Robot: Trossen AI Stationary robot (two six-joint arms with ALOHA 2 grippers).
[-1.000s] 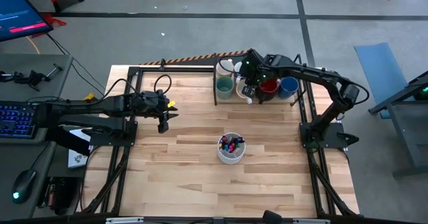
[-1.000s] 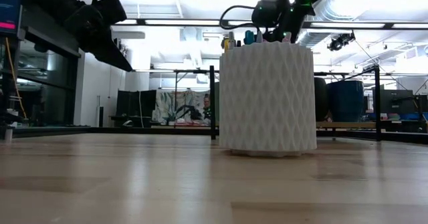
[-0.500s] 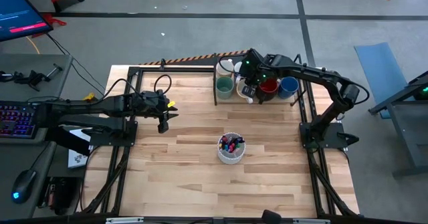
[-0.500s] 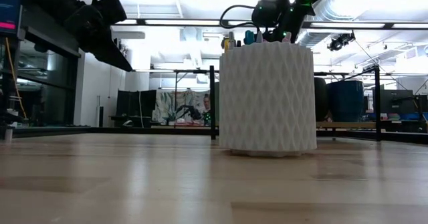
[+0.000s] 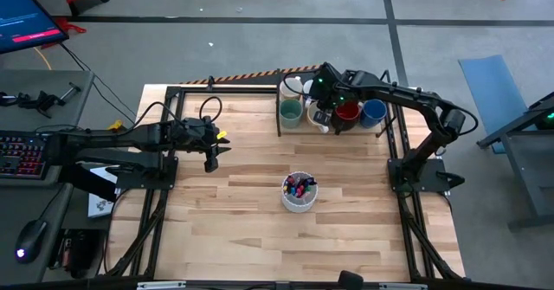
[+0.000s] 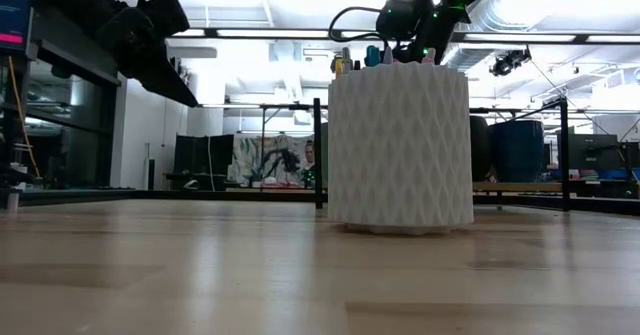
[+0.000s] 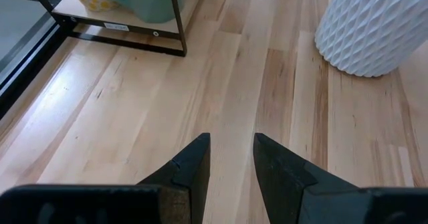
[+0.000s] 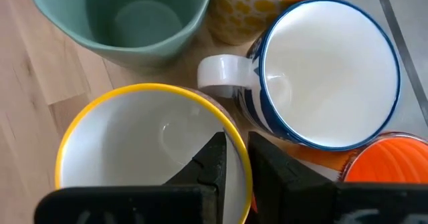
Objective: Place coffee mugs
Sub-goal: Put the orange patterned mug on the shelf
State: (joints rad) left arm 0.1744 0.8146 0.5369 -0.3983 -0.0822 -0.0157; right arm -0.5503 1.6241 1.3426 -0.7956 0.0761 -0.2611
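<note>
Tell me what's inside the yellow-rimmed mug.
The yellow-rimmed mug shows a bare white interior; the right pincer straddles its rim, one finger inside, hiding the part beneath it.

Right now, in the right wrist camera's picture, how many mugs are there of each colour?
Teal mug: 1
White mug with yellow rim: 1
White mug with blue rim: 1
Orange mug: 1
Yellow-dotted mug: 1
Total: 5
</note>
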